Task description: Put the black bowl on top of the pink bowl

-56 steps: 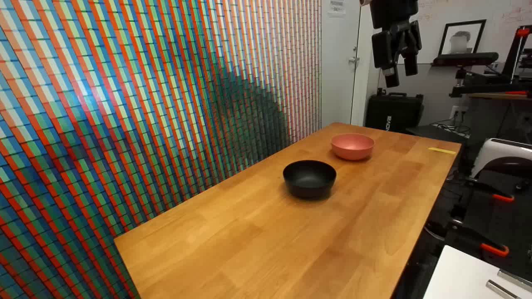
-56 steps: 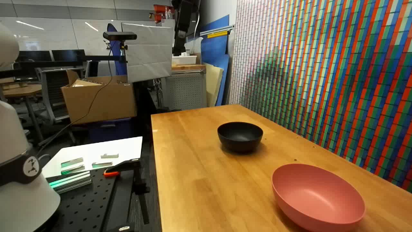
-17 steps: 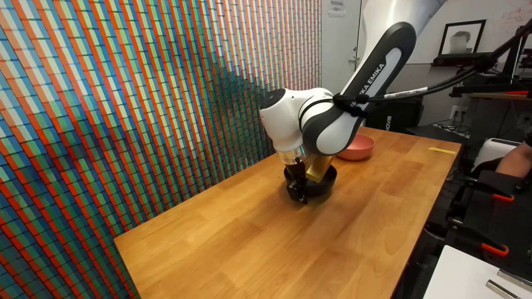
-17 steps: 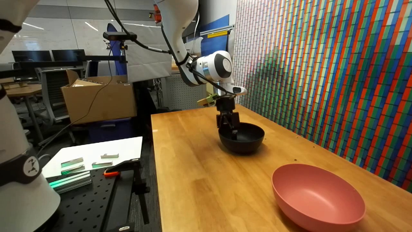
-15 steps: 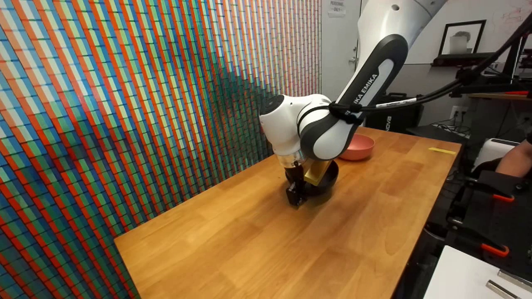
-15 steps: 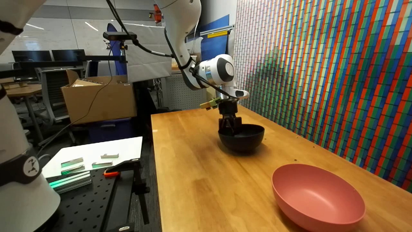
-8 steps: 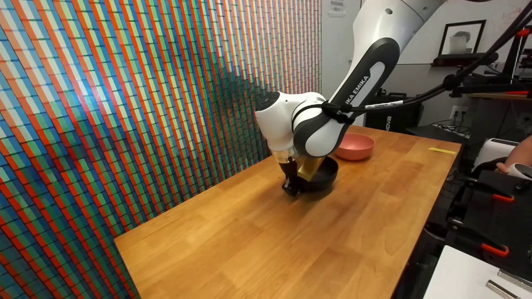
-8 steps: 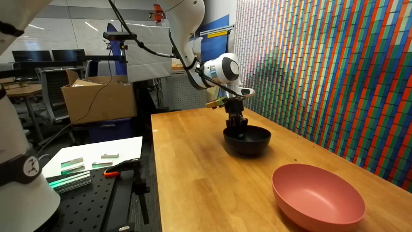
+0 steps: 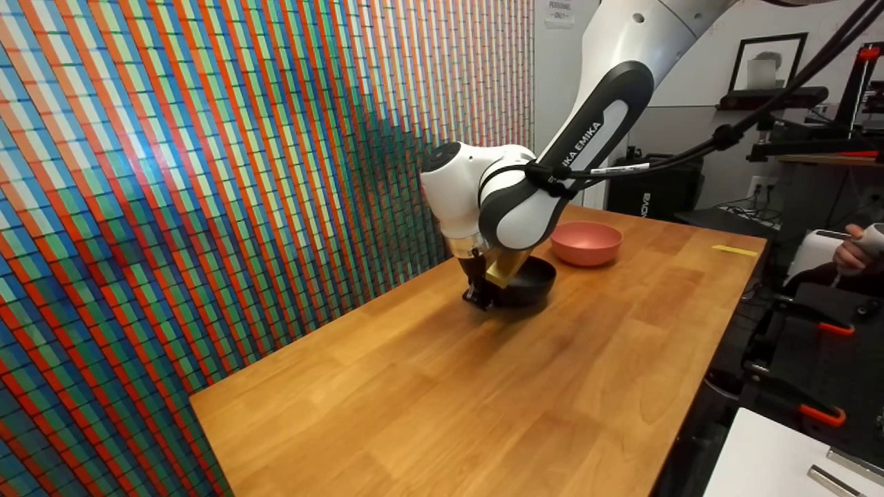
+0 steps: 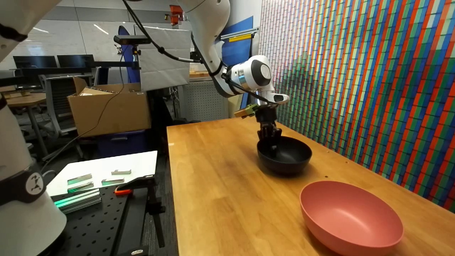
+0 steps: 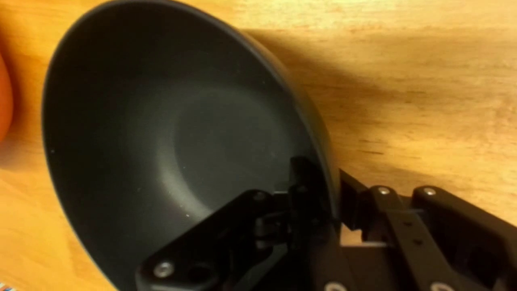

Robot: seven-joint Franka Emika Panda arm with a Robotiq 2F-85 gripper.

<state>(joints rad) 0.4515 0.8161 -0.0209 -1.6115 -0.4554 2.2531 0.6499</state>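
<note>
In an exterior view, nearest: shallow round salmon-pink bowl (image 10: 350,215) on brown wooden table (image 10: 213,185) | beyond, apart: deep round black bowl (image 10: 288,159), table contact unclear | behind: black two-fingered gripper (image 11: 332,190) pinching that bowl's rim, one finger inside

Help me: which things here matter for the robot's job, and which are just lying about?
Part of the job:
deep round black bowl, to go on top
round salmon-pink bowl, to sit underneath
black two-fingered gripper, pinching the black bowl's wall

Just lying about:
brown cardboard box
narrow yellow strip on the wooden tabletop
small silvery bars on the flat white board
</note>
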